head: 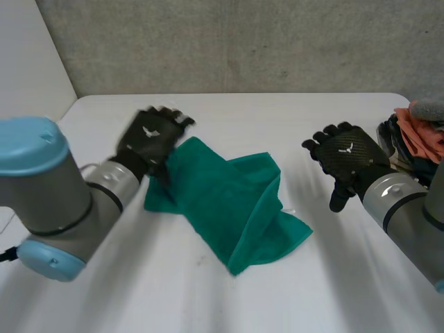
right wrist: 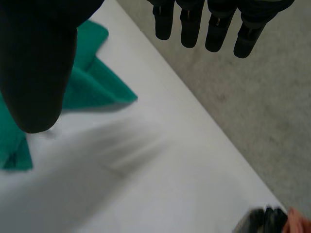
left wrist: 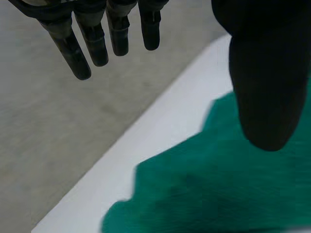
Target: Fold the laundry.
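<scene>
A green cloth lies rumpled and partly folded over itself in the middle of the white table. My left hand hovers over the cloth's far left corner, fingers straight and spread, holding nothing. In the left wrist view the green cloth lies below the thumb, apart from the fingers. My right hand is open to the right of the cloth, clear of it. In the right wrist view the green cloth lies beside the thumb.
A pile of other laundry, orange, grey and dark pieces, sits at the table's right edge just behind my right arm, and also as the laundry pile in the right wrist view. A grey wall rises behind the table.
</scene>
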Action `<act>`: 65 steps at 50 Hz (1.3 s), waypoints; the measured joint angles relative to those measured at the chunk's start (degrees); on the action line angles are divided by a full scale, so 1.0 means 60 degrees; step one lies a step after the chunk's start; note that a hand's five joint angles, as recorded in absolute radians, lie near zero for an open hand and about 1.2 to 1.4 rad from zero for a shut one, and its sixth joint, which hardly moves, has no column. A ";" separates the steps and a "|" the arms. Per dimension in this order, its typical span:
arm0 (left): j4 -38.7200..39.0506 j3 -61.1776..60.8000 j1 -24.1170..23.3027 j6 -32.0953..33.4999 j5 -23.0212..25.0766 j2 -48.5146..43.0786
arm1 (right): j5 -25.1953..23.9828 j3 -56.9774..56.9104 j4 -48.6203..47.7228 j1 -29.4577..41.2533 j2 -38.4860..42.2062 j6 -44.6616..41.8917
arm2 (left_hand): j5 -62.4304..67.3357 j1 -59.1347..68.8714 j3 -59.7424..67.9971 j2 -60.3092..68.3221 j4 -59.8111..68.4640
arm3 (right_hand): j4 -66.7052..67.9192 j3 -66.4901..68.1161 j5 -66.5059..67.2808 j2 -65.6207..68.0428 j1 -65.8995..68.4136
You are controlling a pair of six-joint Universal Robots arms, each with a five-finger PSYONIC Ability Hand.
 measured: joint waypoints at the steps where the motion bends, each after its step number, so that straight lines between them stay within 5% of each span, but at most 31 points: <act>1: 0.0012 0.0002 -0.0132 0.0272 0.0185 -0.0112 | 0.0180 -0.0004 -0.0004 0.0004 0.0071 0.0002 | 0.0100 0.0098 0.0030 0.0027 0.0039 | 0.0000 0.0000 0.0000 0.0000 0.0000; 11: 0.0542 0.1031 -0.1520 0.1960 0.1711 -0.1701 | 0.0997 0.0423 0.0090 -0.0128 0.0362 0.0154 | 0.0422 0.0393 0.0253 0.0287 0.0262 | 0.0000 0.0000 0.0000 0.0000 0.0000; 20: 0.0527 0.2531 -0.2142 0.3925 0.1981 -0.3496 | -0.0244 0.0880 0.0105 -0.0155 0.0696 0.1062 | 0.1065 0.1127 0.0925 0.0919 0.0909 | 0.0000 0.0000 0.0000 0.0000 0.0000; 30: 0.0098 0.3328 -0.2335 0.5007 0.2060 -0.4474 | -0.1198 0.0671 -0.0441 -0.0072 0.1715 0.2768 | 0.4242 0.4604 0.4158 0.4158 0.4149 | 0.0019 0.0031 0.0016 0.0026 0.0005; 35: 0.0033 0.3481 -0.2340 0.5005 0.1993 -0.4592 | -0.1180 0.0523 -0.0645 -0.0025 0.2147 0.2931 | 0.7947 0.8254 0.7993 0.7997 0.7913 | 0.0902 0.0987 0.0953 0.0973 0.0719; 48: 0.0090 0.3502 -0.2332 0.4823 0.0802 -0.3953 | -0.1144 0.0077 -0.0744 0.0084 0.2836 0.2980 | 0.8640 0.8529 0.9014 0.9016 0.9005 | 0.9077 0.9112 0.8885 0.9062 0.8442; 56: 0.0070 0.3169 -0.2243 0.4510 -0.0208 -0.2506 | -0.1011 -0.0295 -0.0840 0.0075 0.2409 0.2867 | 0.8639 0.8531 0.9015 0.9018 0.9006 | 0.9304 0.9320 0.8924 0.9137 0.8442; 65: -0.0171 0.2501 -0.2044 0.3669 -0.1647 0.0085 | -0.0786 -0.0992 -0.0511 -0.0278 -0.0369 0.2085 | 0.8639 0.8531 0.9026 0.9033 0.9042 | 0.9333 0.9325 0.8925 0.9137 0.8442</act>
